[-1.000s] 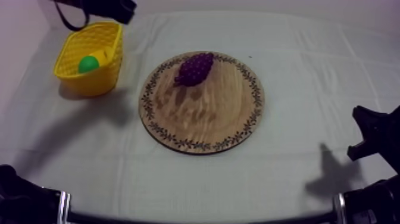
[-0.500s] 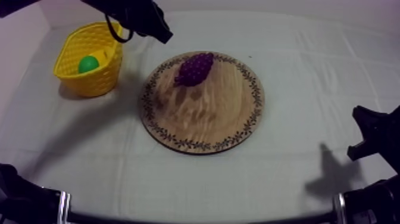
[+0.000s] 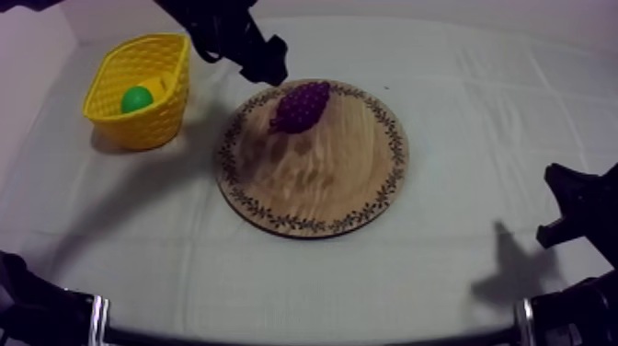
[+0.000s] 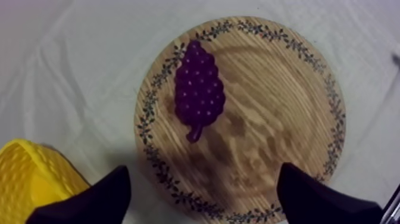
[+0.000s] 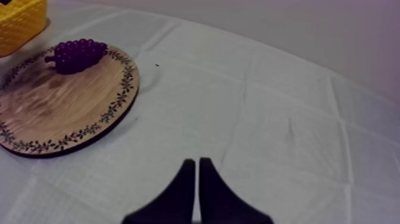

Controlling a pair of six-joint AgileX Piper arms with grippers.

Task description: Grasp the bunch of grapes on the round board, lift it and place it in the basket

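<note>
Right gripper (image 5: 196, 161): fingers pressed together on nothing, raised above the table's near right edge, over a grey-white cloth (image 3: 478, 120) that is creased but flat, with the round wooden board (image 3: 322, 193) at mid-table. Bunch of grapes (image 4: 199, 89): purple, on the board's far left part just inside the patterned rim; probably light, knobbly and fairly stiff, best pinched across its broad middle, not the thin stem. Left gripper (image 4: 203, 170): fingers spread, empty, hovering near the board's far left rim, between the grapes and the yellow basket (image 3: 152, 124) at the table's far left corner; pale wall beyond.
</note>
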